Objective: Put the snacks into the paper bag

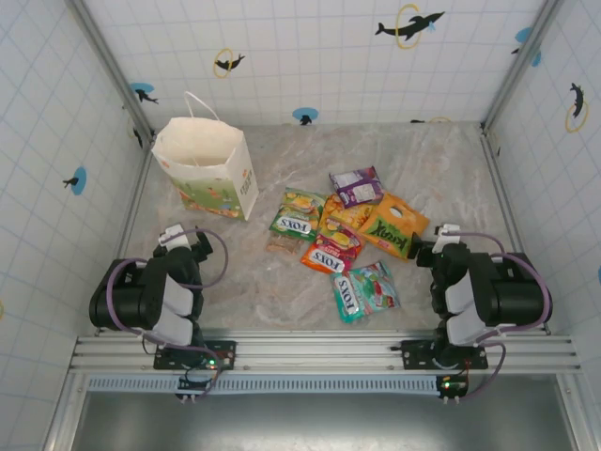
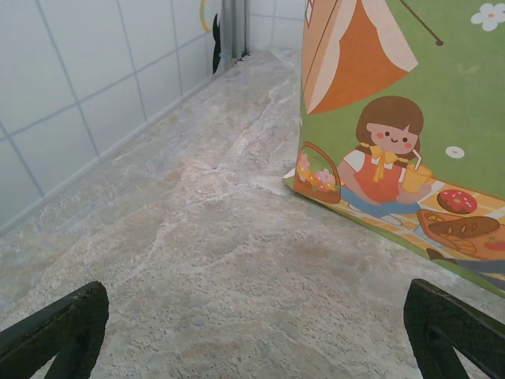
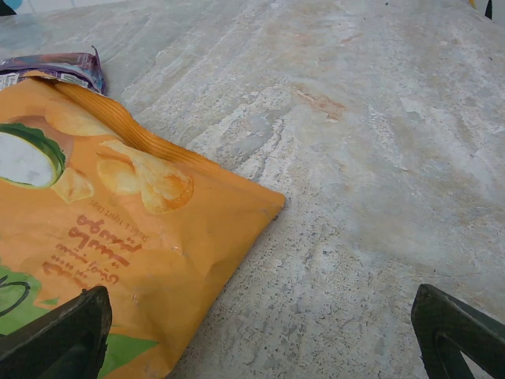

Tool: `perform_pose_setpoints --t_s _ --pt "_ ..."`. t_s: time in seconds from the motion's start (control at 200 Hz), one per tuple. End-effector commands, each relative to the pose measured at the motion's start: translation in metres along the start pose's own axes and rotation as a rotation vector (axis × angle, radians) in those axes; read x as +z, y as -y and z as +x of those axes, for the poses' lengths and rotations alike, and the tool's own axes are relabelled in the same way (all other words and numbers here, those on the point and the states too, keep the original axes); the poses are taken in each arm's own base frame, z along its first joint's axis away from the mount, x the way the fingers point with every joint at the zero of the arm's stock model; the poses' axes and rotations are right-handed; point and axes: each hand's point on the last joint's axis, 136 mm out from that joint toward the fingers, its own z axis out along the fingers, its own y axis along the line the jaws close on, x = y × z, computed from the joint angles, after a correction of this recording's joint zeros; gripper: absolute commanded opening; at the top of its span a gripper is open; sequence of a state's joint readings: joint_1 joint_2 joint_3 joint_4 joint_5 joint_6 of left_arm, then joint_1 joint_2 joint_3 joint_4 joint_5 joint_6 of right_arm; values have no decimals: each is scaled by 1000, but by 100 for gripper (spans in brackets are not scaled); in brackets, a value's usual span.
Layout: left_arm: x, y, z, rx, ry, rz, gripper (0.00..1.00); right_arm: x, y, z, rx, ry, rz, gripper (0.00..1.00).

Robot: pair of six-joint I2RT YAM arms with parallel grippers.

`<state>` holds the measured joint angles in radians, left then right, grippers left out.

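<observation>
Presently tucked low and pointing forward, left pincer (image 2: 254, 304) and right pincer (image 3: 260, 312) both gape wide, holding nothing.

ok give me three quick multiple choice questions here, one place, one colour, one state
1. Where is the paper bag relative to the snacks? A left of them B right of them C lying on them
2. What colour is the packet nearest the right tool? A orange B blue C black
3. How is the left tool? A shut on a packet B open, empty C gripping a handle
1 A, the top view shows it standing at their left. 2 A, it lies orange just ahead of that tool. 3 B, its jaws stand wide apart over bare table.
</observation>
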<state>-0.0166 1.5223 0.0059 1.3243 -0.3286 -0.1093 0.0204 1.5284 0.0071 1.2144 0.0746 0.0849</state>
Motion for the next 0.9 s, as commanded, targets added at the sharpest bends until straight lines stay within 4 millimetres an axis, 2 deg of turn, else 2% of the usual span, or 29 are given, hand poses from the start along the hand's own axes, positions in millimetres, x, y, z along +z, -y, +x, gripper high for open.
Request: perform_pose_setpoints --t_s 0.0,0.896 --pt "-6 -3 6 -12 -11 0 98 -2 0 -10 -12 42 3 100" --pt "-6 -3 6 -11 -12 0 98 -2 0 -10 -6 44 -1 100"
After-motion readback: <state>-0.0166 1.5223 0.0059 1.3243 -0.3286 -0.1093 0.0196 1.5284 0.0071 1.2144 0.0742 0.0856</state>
